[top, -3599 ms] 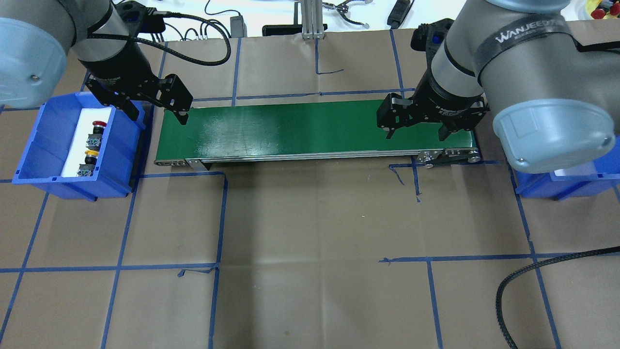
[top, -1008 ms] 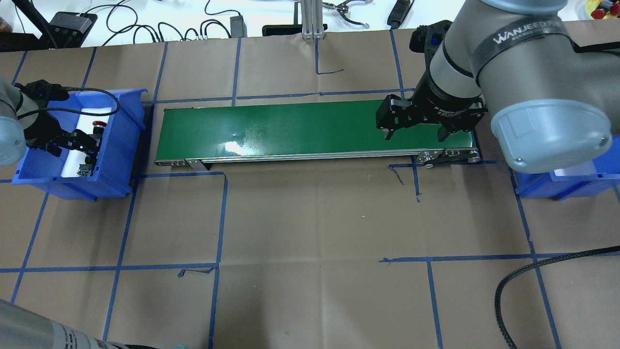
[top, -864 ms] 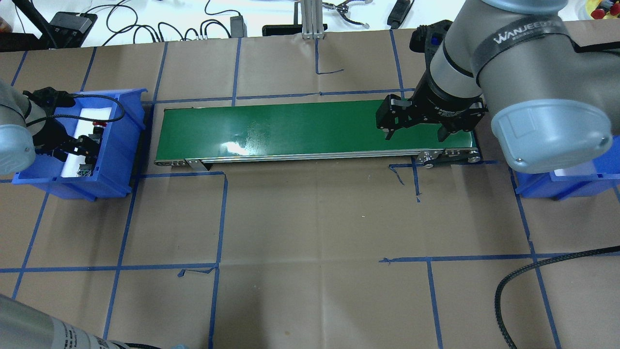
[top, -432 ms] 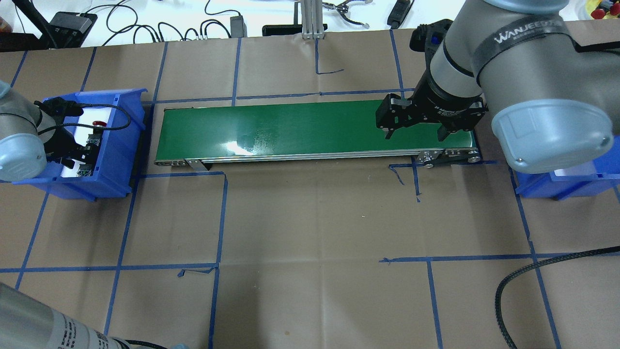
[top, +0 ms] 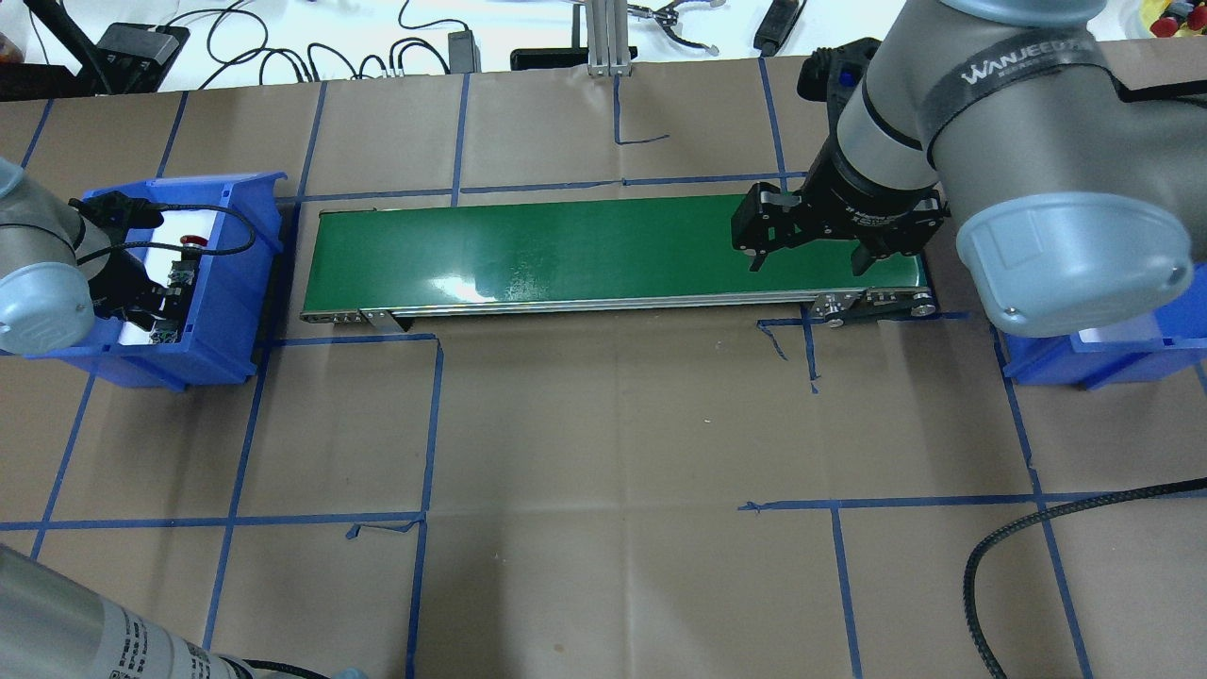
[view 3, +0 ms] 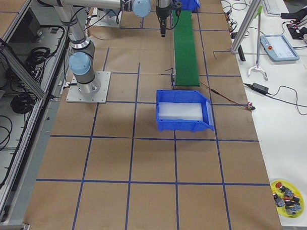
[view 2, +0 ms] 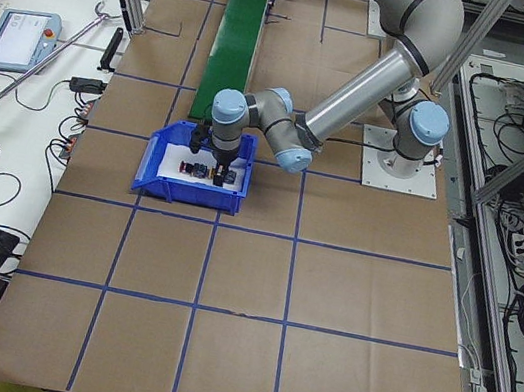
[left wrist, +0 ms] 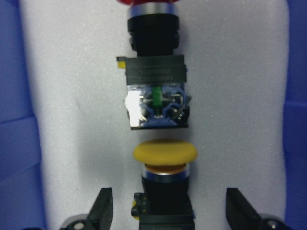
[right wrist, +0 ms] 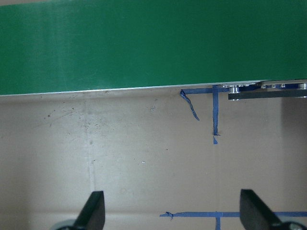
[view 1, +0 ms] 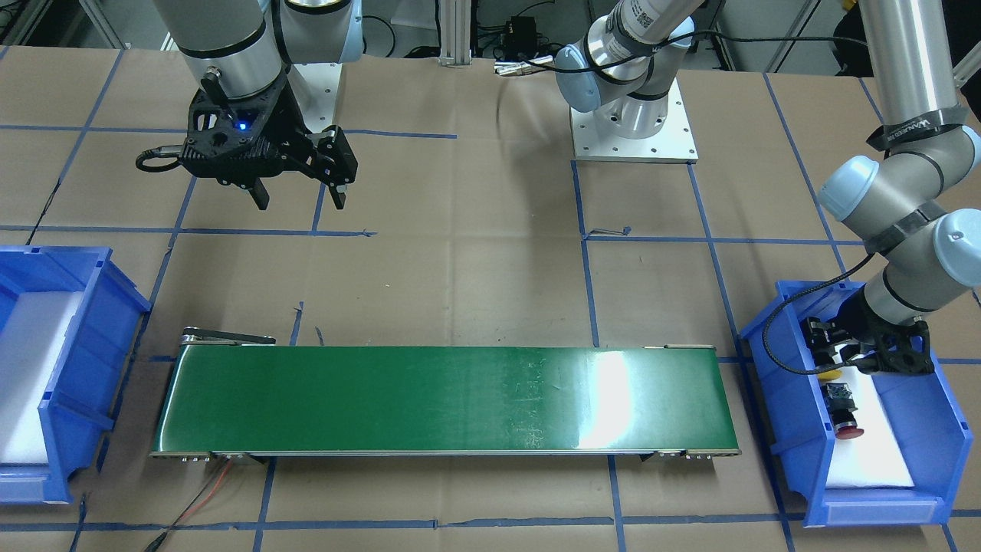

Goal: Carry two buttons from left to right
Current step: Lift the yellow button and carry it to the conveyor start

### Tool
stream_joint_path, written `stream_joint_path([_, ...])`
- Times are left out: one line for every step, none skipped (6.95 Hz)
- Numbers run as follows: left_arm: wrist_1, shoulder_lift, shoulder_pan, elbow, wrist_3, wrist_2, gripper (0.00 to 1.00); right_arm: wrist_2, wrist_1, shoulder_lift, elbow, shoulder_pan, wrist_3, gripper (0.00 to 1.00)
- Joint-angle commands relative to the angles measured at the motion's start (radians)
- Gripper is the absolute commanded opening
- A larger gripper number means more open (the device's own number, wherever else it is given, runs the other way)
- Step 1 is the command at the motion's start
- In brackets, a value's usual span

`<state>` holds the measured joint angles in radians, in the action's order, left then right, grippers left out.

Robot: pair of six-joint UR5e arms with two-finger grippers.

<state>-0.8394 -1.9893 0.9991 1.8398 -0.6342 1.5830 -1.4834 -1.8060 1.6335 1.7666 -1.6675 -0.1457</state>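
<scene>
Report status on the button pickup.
Left tool open, straddling yellow button in blue bin. Red button in line just beyond it, small gap. Right tool open, empty, near belt end.

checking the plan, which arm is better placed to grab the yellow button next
Left. The left gripper is open in the blue bin, fingers either side of the yellow button. The right gripper is open by the belt's other end.

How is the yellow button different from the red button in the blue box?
The yellow button has a yellow cap; the red button's is red. The yellow button lies between the open fingers of the left gripper; the red button lies beyond them. Both have black bodies and lie on white foam.
</scene>
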Motion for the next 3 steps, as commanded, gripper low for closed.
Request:
stream_joint_path([0.0, 0.003, -0.007, -0.002, 0.001, 0.002, 0.23, 0.0, -0.003, -0.003, -0.001, 0.0, 0.0, 1.0])
stream_joint_path([-0.004, 0.012, -0.011, -0.016, 0.001, 0.003, 0.12, 0.0, -0.001, -0.004, -0.001, 0.0, 0.0, 1.0])
stream_joint_path([-0.013, 0.026, -0.011, -0.025, 0.001, 0.003, 0.08, -0.002, -0.001, -0.003, 0.001, 0.0, 0.0, 1.0])
